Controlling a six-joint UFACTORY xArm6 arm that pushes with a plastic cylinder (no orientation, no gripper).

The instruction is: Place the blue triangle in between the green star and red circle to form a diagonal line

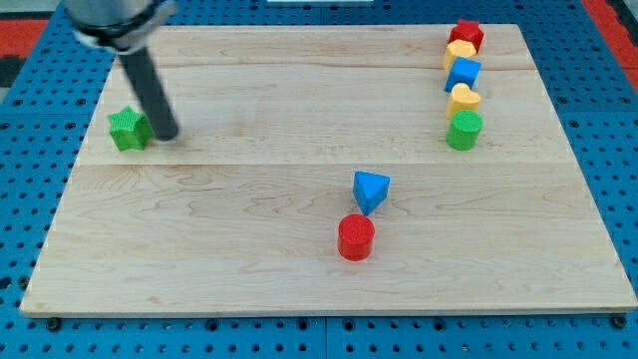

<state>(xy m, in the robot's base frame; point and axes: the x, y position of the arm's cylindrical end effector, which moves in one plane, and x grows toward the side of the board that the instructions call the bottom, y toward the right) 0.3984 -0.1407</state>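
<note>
The blue triangle (371,188) lies near the middle of the wooden board, just above and slightly right of the red circle (356,237), nearly touching it. The green star (128,129) sits at the board's left edge. My tip (167,135) is moving at or just above the board just right of the green star, close to or touching it. The dark rod slants up to the view's top left.
A column of blocks stands at the upper right: a red block (466,36), a yellow block (459,53), a blue cube (463,74), a yellow heart (463,99) and a green cylinder (464,130). The wooden board (249,259) lies on blue pegboard.
</note>
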